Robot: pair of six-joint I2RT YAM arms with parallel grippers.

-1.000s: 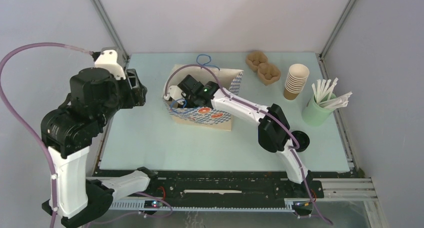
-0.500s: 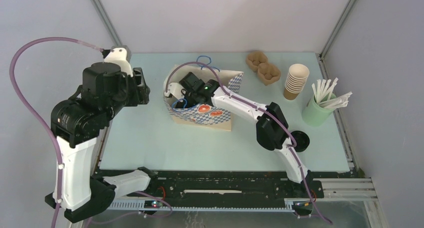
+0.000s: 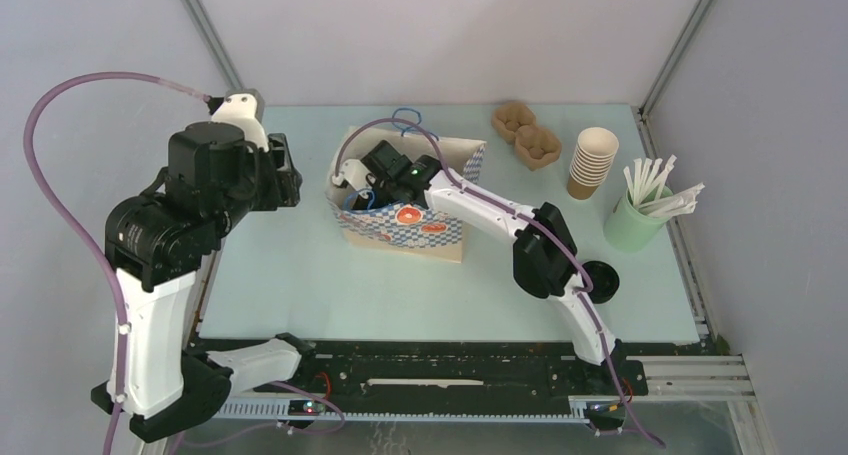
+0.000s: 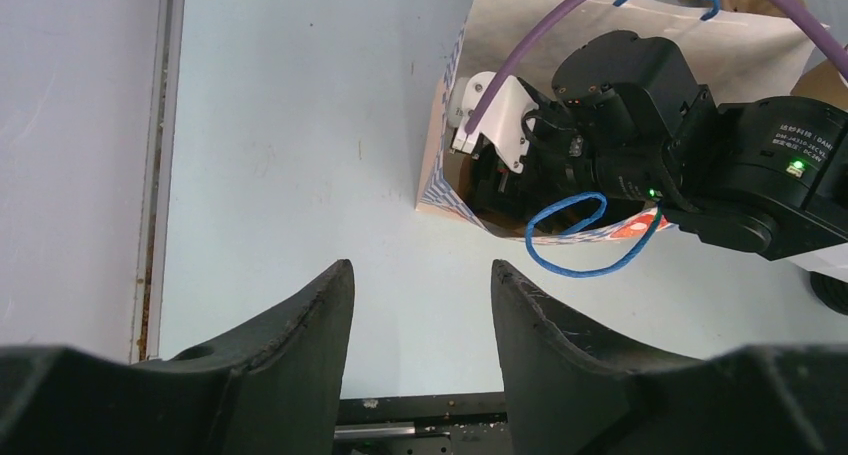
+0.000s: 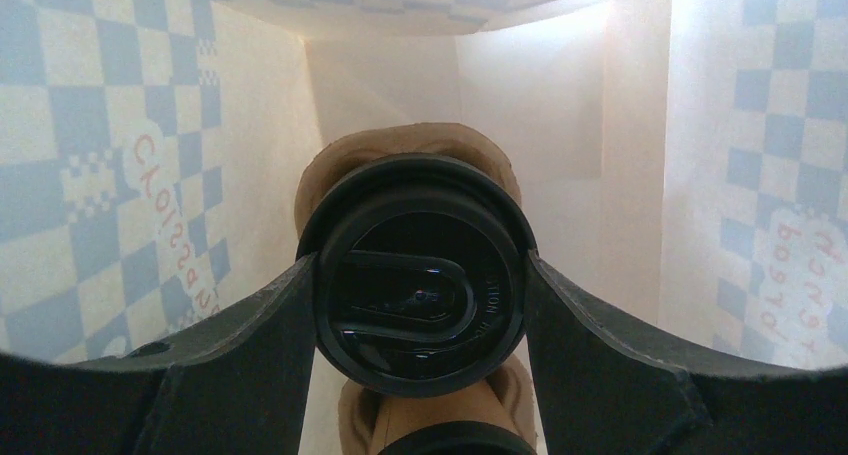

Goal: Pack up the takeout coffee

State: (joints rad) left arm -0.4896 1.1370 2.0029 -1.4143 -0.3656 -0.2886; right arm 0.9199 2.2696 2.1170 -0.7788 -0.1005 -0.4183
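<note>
Spotter: Lid (image 3: 600,278), loose and black, is lying on the bench (image 3: 300,285) just beside your right arm (image 3: 545,260); it is playing no part here.

Operator: And the left side?

Spotter: Your left jaws are hanging apart and empty over bare bench, pointing toward the paper bag (image 3: 440,237) but well apart from it. Nothing is steadying that bag.

Operator: Where is the coffee sitting?

Spotter: Inside the bag. Your right jaws are clamping the lidded cup (image 5: 420,295) at its black lid, one finger on each side, above a brown pulp carrier (image 5: 400,145) on the bag floor. Whether the cup is resting in its socket or hovering, the views are not showing.

Operator: What am I risking?

Spotter: Three things, as a judgement. Letting go before the cup is sitting in the socket is inviting a tip and a spill. Backing out is likely to be dragging or toppling the unheld bag, because the blue handle (image 4: 590,271) is looping across your wrist. Squeezing harder is risking a popped lid.

Operator: Anything behind?

Spotter: Further back, spare carriers (image 3: 527,135), the cup stack (image 3: 590,162) and a green holder of straws (image 3: 640,215) are standing well apart from both arms.
</note>
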